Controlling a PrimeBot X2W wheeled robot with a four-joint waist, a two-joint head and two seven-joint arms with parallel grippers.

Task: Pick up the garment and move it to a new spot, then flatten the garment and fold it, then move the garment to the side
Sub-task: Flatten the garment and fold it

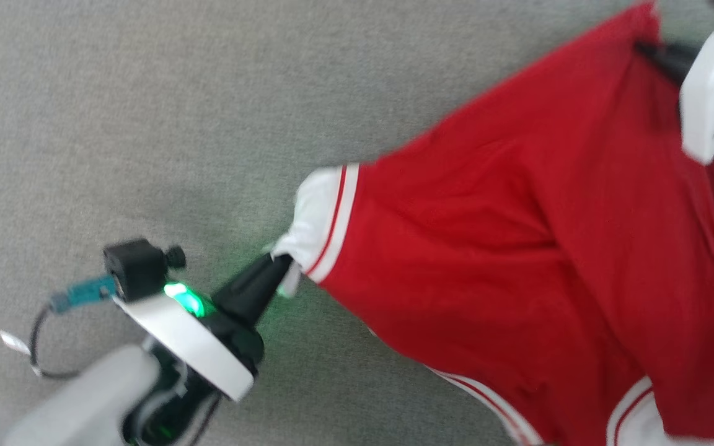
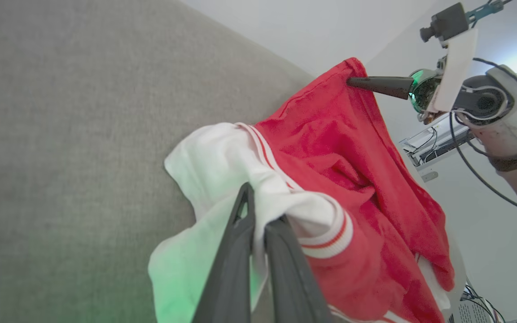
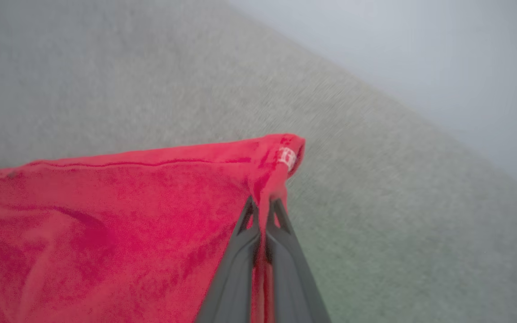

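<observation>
1. Left pincer point(image 1: 282, 265): clenched on a bunched white cuff panel point(image 1: 317, 210) of the garment point(image 1: 518, 248). The left wrist view shows the cloth pinched between both dark fingers point(image 2: 236, 251).
2. Right pincer point(image 3: 265, 204): clenched on a red corner of the garment's hem, with a fold of red cloth running down between its fingers. A small white label point(image 3: 288, 155) sits just above the fingertips at that corner.
3. Garment: soft red fabric held between the two pincers. It is fairly taut along the edge leading from the right pincer, and looser and wrinkled toward the left pincer.
4. Trim: the cuff at the left pincer is white with one thin red stripe point(image 1: 334, 217). The same white-and-red trim point(image 1: 487, 396) runs along the edge farthest from the right pincer, and a second white panel point(image 1: 633, 412) lies further along that edge.
5. Green light point(image 1: 183, 298) on the left wrist, just behind the pincer; it tints the white cloth near the fingers green.
6. Grey fabric surface point(image 1: 146, 124) lies beneath and around both pincers. Can't tell whether the garment touches it.
7. Left wrist view: the right pincer is at the garment's far corner, well apart from the left one.
</observation>
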